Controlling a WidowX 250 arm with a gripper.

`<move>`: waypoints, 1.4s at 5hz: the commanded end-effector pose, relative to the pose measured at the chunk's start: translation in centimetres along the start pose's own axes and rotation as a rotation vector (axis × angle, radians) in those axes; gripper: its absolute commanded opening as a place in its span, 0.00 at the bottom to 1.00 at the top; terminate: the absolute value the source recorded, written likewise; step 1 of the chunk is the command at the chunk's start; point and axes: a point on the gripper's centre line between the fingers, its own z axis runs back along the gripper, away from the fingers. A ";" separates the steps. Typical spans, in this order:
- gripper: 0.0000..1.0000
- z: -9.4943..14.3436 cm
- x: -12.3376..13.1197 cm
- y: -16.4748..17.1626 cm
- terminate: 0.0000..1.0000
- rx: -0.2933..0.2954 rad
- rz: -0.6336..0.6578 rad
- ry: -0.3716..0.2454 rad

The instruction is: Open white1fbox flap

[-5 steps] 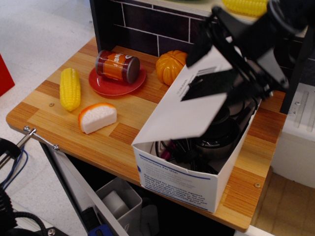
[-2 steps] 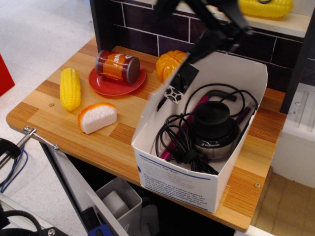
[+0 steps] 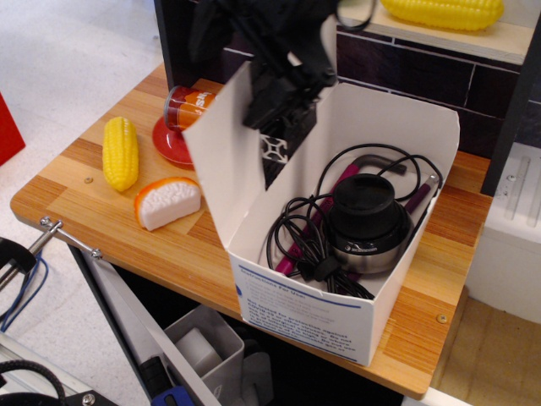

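The white1fbox [image 3: 304, 313] stands on the right part of the wooden table, its end with blue text facing me. Its top is open, and a black round device [image 3: 363, 224] and dark cables [image 3: 300, 241] lie inside. The flap [image 3: 221, 173] stands up from the box's left long wall, leaning outward to the left, with its plain white inner face towards me. My black gripper [image 3: 275, 145] comes down from above at the flap's far edge, against its inner side. I cannot tell whether the jaws clamp the flap or only touch it.
A yellow corn cob [image 3: 120, 152], a white-and-orange cheese wedge [image 3: 167, 201], and a red plate [image 3: 173, 145] with a can [image 3: 182, 108] lie left of the box. A dark tiled wall stands behind. Another corn cob [image 3: 444, 12] lies on a shelf. The table's front edge [image 3: 169, 271] is near.
The flap swung from lying slanted over the box, up past vertical, to leaning left. My gripper moved left with it. The box's inside now shows and the orange pumpkin is hidden behind the flap.
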 end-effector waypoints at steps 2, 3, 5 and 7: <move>1.00 -2.7 -1.1 3.0 0.00 -0.091 0.044 -0.081; 1.00 -1.7 -0.4 3.1 0.00 -0.221 0.071 -0.005; 1.00 2.6 0.4 2.8 0.00 -0.243 0.151 0.067; 1.00 -0.8 -0.5 3.9 1.00 -0.217 0.102 -0.016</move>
